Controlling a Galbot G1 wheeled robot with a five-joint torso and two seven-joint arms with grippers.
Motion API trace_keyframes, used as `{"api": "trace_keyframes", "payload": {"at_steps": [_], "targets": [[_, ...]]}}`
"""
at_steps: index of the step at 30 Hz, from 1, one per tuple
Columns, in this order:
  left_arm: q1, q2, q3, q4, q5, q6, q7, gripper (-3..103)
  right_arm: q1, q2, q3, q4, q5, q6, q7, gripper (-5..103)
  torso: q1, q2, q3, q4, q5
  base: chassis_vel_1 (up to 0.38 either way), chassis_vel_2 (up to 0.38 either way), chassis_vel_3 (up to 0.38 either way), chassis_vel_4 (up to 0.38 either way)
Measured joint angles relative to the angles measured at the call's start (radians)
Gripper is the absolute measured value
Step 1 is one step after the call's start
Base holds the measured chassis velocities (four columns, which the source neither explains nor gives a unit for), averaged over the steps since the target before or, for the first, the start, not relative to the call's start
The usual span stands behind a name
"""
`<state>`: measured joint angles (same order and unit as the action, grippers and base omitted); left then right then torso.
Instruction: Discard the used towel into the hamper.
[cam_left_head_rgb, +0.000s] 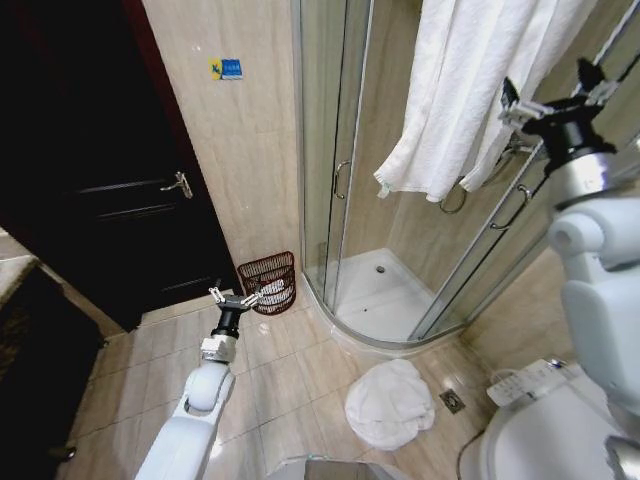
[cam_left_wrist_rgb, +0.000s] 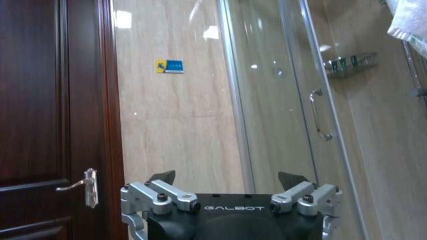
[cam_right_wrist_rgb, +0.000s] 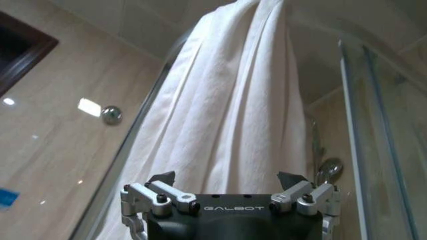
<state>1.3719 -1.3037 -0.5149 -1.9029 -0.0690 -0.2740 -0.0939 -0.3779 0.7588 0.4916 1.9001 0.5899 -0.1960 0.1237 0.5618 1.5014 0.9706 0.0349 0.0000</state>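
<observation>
Two tools open | left tool (cam_left_head_rgb: 232, 296) beside hamper (cam_left_head_rgb: 268, 282) | right tool (cam_left_head_rgb: 512, 103) (raised) at hanging towel (cam_left_head_rgb: 470, 90)

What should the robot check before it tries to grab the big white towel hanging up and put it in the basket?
1. Right gripper open: ok, fingers spread in the right wrist view.
2. Right gripper lined up with the hanging white towel: ok, raised right beside it, not touching.
3. Hamper reachable: ok, it stands on the floor by the shower door.
4. Room in the hamper: cannot tell, something white already lies in it.
5. Left gripper out of the way: not ok, it hangs open in front of the hamper.
6. Floor path: not ok, a crumpled white towel lies on the tiles.
</observation>
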Motion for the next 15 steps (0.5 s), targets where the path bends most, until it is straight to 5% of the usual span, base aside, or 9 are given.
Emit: {"api": "trace_keyframes", "payload": {"at_steps": [9, 15], "targets": [[0.001, 0.001, -0.005, 0.001, 0.000, 0.001, 0.000, 100, 0.255, -0.009, -0.191, -0.098, 0.023, -0.008, 0.045, 100, 0.000, 0.000, 0.000, -0.0002, -0.0003, 0.000, 0.000, 0.000, 0.000], [0.004, -0.001, -0.011, -0.003, -0.002, 0.000, -0.002, 100, 0.493, 0.050, -0.342, -0.221, 0.027, -0.023, 0.113, 100, 0.000, 0.000, 0.000, 0.0000, -0.0005, 0.000, 0.000, 0.000, 0.000]]}}
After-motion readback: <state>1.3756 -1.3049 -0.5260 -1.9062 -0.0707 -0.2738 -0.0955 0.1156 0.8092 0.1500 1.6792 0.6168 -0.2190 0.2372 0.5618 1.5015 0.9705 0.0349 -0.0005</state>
